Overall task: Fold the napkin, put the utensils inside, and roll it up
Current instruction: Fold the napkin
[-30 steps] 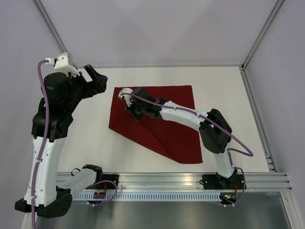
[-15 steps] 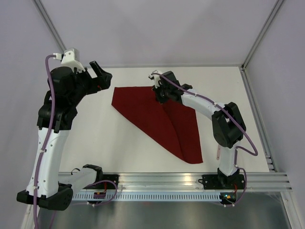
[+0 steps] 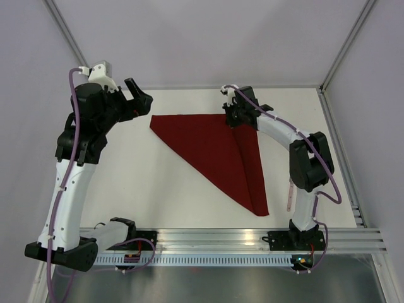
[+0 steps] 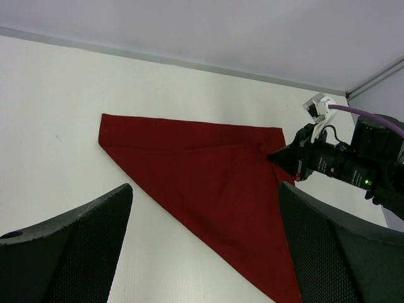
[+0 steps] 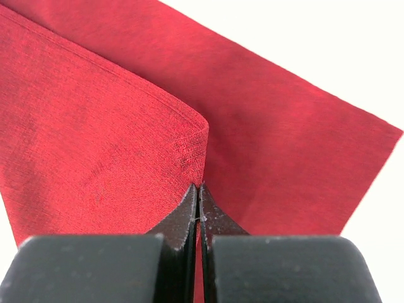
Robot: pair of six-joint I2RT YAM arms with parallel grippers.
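The maroon napkin point(image 3: 214, 145) lies on the white table, folded over into a triangle with one point toward the near edge. My right gripper point(image 3: 235, 118) is shut on a cloth corner at the napkin's far right edge; the right wrist view shows the jaws point(image 5: 199, 186) pinching the fold of red cloth point(image 5: 95, 126). My left gripper point(image 3: 142, 101) is open and empty, raised off the table left of the napkin; its view point(image 4: 202, 246) looks down on the napkin point(image 4: 208, 164). A slim pale knife point(image 3: 288, 197) lies right of the napkin, by the right arm.
The table is white, with grey walls at the back and sides and a metal rail point(image 3: 221, 237) along the near edge. The right arm point(image 3: 306, 158) reaches over the table's right side, next to the knife.
My right gripper has carried the cloth corner from the napkin's left middle to its far right, folding the cloth into a triangle. The left gripper has shifted slightly right.
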